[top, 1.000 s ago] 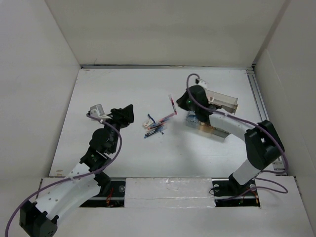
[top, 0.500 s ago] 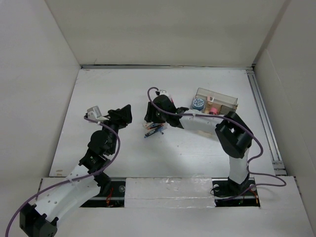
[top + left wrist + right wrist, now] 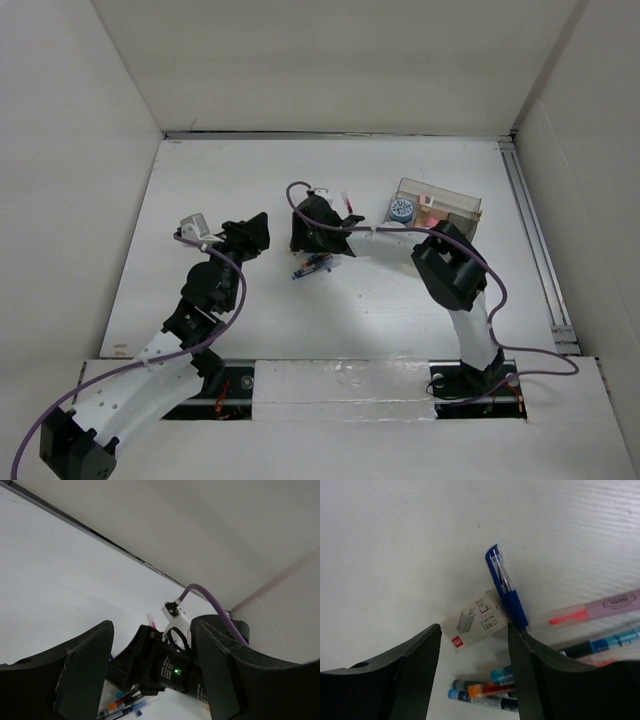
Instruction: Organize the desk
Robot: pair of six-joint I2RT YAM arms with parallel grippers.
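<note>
Right gripper (image 3: pixel 300 238) swung left from clear box (image 3: pixel 445 205) to pens (image 3: pixel 313 265), fingers wide, left gripper (image 3: pixel 256 232) wide too, matte white desk (image 3: pixel 200 185), white walls (image 3: pixel 330 60)

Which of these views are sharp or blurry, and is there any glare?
Top external: even soft light, faint shadows, no glare on the desk. Left wrist: its dark fingers look soft. Right wrist: the small white box is sharp, the pens below it blurrier.

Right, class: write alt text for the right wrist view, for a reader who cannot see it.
The open right gripper frames a small white staple box on the white desk. A blue pen lies beside it, with other pens nearby.
</note>
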